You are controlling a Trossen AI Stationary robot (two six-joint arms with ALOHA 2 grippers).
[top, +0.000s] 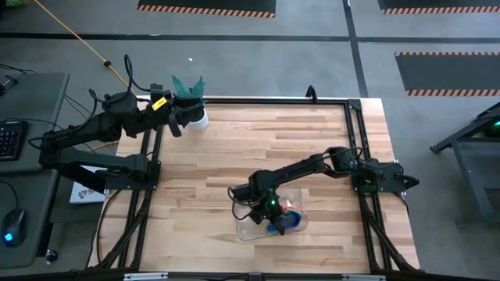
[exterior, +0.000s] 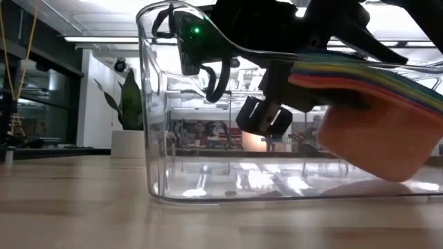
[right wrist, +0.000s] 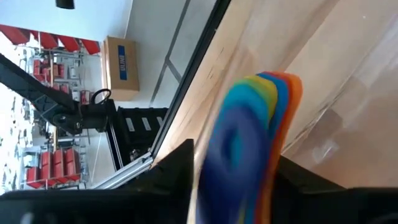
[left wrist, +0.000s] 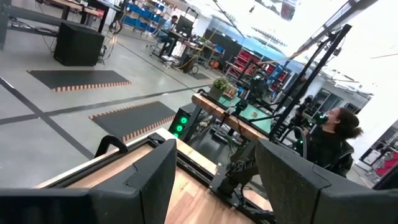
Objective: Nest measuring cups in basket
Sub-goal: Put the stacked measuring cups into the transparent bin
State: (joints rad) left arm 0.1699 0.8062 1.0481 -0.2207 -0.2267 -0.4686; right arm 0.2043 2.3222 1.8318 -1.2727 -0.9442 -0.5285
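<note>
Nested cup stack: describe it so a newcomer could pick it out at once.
On the wooden table, find the clear basket near the front edge. The nested cup stack sits tilted at its right end, between the right gripper's fingers: the only rainbow-layered thing there, orange outermost.

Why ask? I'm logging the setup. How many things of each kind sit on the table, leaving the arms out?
Stack of nested measuring cups: 1 (single cups too merged to count)
Basket: 1
Potted plant: 1
Total: 3
</note>
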